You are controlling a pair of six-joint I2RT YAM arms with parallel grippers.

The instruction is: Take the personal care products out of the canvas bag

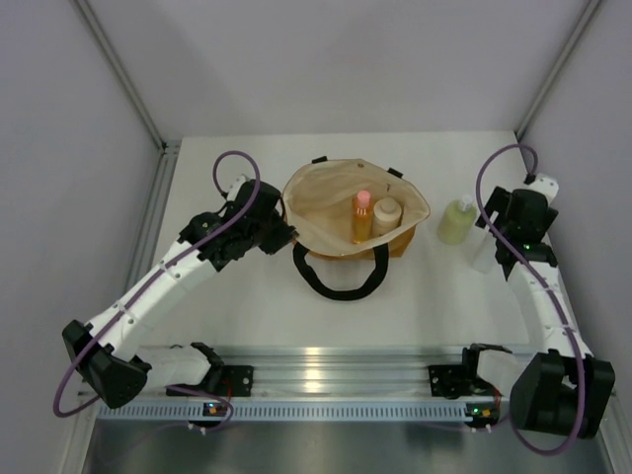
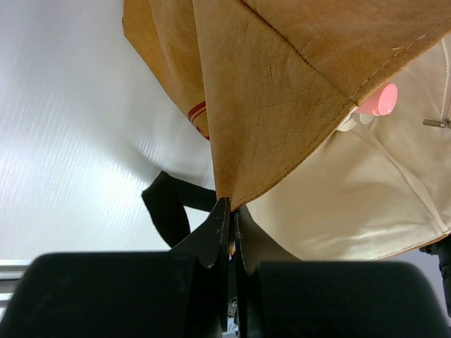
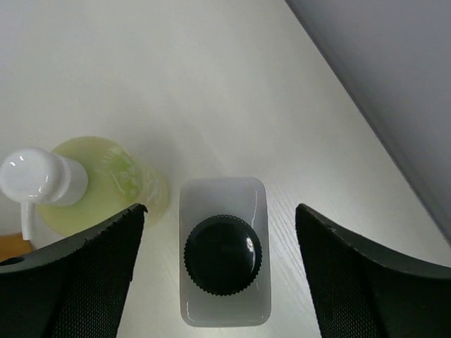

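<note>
The tan canvas bag (image 1: 336,188) stands open mid-table with cream lining and a black handle. Inside stand the slim orange bottle with pink cap (image 1: 361,217) and the squat cream jar (image 1: 386,215). My left gripper (image 1: 283,235) is shut on the bag's left rim (image 2: 232,193); the pink cap (image 2: 380,100) shows past the rim. The yellow-green bottle (image 1: 457,219) stands on the table right of the bag, also in the right wrist view (image 3: 99,186). My right gripper (image 3: 220,211) is open, jaws apart either side of the white bottle with dark cap (image 3: 224,253), which stands on the table (image 1: 486,252).
The table's right edge and grey side wall (image 3: 394,84) run close beside the right gripper. A metal rail (image 1: 326,370) crosses the near edge. The bag's black handle (image 1: 341,281) sticks out above the table in front of the bag.
</note>
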